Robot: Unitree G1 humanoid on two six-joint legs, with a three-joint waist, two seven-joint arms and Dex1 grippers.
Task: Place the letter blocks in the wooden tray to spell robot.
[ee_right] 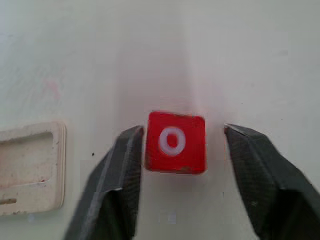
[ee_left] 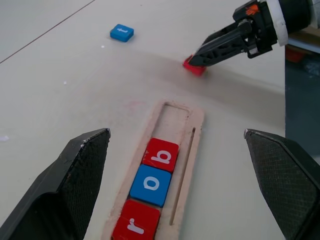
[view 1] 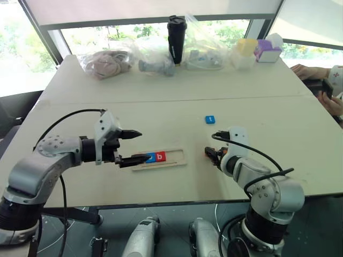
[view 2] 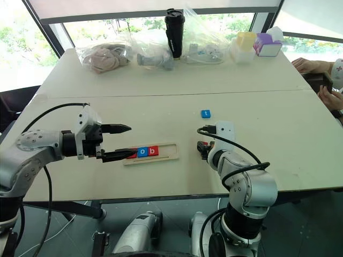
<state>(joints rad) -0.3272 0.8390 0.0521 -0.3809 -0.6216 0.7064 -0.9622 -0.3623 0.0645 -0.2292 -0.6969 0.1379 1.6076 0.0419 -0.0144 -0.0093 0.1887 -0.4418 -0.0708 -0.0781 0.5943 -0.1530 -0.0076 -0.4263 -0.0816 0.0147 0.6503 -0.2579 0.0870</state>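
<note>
1. Right end effector (ee_right: 175,165), lower centre of the right wrist view: fingers parted around the red o (ee_right: 175,141), one finger touching or nearly touching its side, the other apart with a gap; nothing gripped.
2. Left end effector (view 1: 131,147), centre-left of the left eye view: spread wide, empty, hovering over the near end of the tray (view 1: 179,160).
3. Tray, lower centre of the left wrist view: r (ee_left: 135,226), blue o (ee_left: 150,183), b (ee_left: 161,155) seated in a row; two slots beyond them bare.
4. Blue t (view 1: 209,119), just right of centre, lying loose on the bench (view 1: 161,96), well apart from the tray.
5. Risks, as a judgement:
   - Uneven closing on the red o could push it sideways or tip it, given the off-centre fingers.
   - Tile landing rotated or riding the thin rim, failing to seat.
   - Left end effector so near the tray could nudge it and shift the seated letters.
   - Bringing the t before the o would spoil the word.
</note>
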